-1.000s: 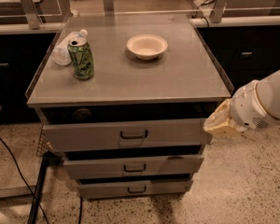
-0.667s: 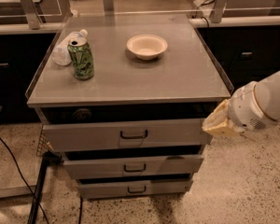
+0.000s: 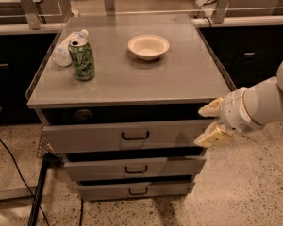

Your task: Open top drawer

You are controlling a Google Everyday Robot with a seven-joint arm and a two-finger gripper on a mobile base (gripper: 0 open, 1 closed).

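The top drawer (image 3: 85, 136) is the tallest grey front panel of the cabinet, with a small dark bar handle (image 3: 135, 135) at its centre. It stands pulled out a little, with a dark gap above it. My gripper (image 3: 208, 124) is at the drawer's right end, level with the front panel. Its two cream fingers are spread apart, one (image 3: 210, 109) by the cabinet top's corner and one (image 3: 213, 137) lower by the panel's edge. It holds nothing. The white arm comes in from the right.
Two narrower grey drawers (image 3: 132, 167) sit below, each slightly out. On the cabinet top (image 3: 179, 79) stand a green can (image 3: 82, 59), a lying plastic bottle (image 3: 68, 46) and a cream bowl (image 3: 148, 46). Black cables (image 3: 37, 197) run on the speckled floor at left.
The gripper has shifted very slightly left toward the drawer's right end. The drawers and the objects on top have not moved.
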